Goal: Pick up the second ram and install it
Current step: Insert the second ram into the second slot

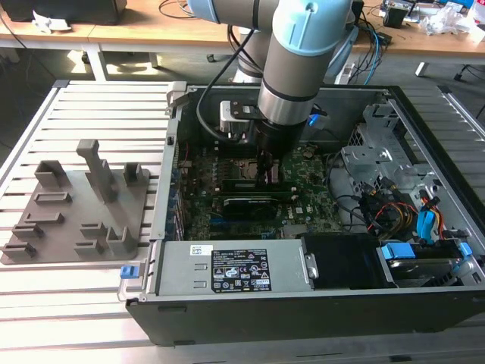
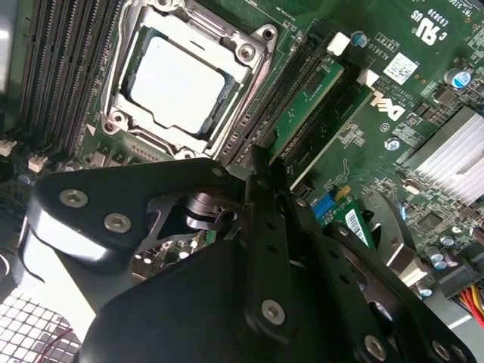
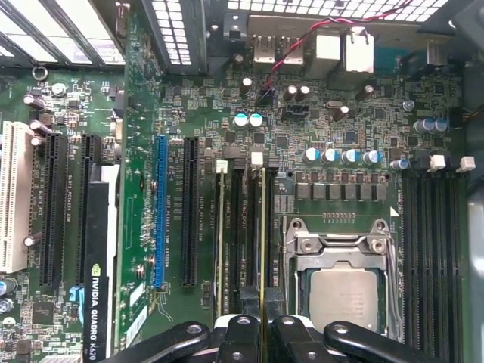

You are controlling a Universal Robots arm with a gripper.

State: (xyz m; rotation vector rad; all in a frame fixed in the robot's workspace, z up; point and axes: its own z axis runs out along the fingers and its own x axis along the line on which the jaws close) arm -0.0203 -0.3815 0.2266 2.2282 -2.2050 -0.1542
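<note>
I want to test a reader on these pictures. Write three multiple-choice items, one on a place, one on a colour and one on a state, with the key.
1. Where does the grey fixture plate lie in the exterior view?
A. inside the computer case
B. on the slatted table, at the exterior view's left of the case
C. on the wooden desk behind

2. In the first wrist view, what colour is the one long expansion slot that is not black or white?
A. red
B. yellow
C. blue

3. What is the state of the gripper?
A. open over the fixture plate
B. shut on the second ram
C. shut on a cable

Key:
1 B: the fixture plate rests on the slatted table beside the computer case.
2 C: the blue slot stands between black ones.
3 B: the gripper clamps the second ram beside the CPU socket.
</note>
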